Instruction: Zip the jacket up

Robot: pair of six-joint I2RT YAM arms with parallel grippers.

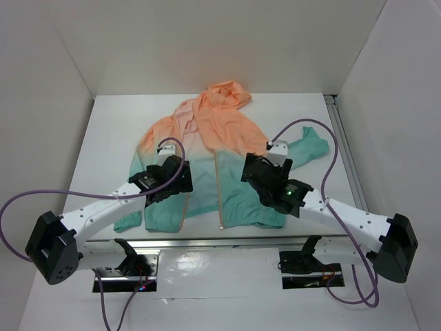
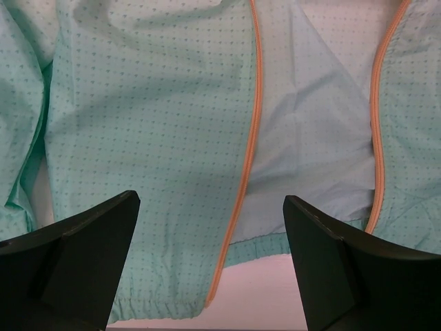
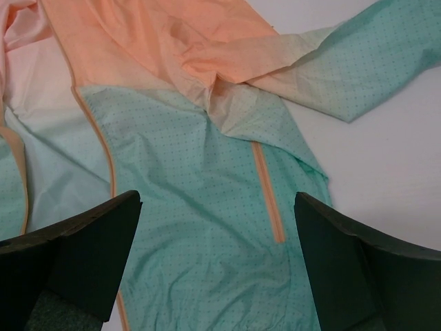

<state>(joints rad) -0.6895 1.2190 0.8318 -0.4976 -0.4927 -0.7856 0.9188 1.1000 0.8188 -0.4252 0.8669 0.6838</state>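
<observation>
The jacket (image 1: 213,152) lies flat on the white table, hood far, teal hem near, front open. Its left panel (image 2: 151,138) and right panel (image 3: 200,227) show a gap of pale lining (image 2: 310,152) between two orange zipper tapes (image 2: 247,158). The right tape (image 1: 219,196) runs down to the hem. My left gripper (image 1: 172,181) is open and empty, hovering over the left panel's hem with the left tape's lower end between its fingers (image 2: 89,262). My right gripper (image 1: 258,174) is open and empty above the right panel, a short orange pocket zipper (image 3: 267,193) between its fingers (image 3: 351,269).
The right sleeve (image 1: 306,148) stretches out toward a metal rail (image 1: 344,158) on the table's right side. White walls enclose the table. A metal rail (image 1: 227,241) runs along the near edge just below the hem. Purple cables loop from both arms.
</observation>
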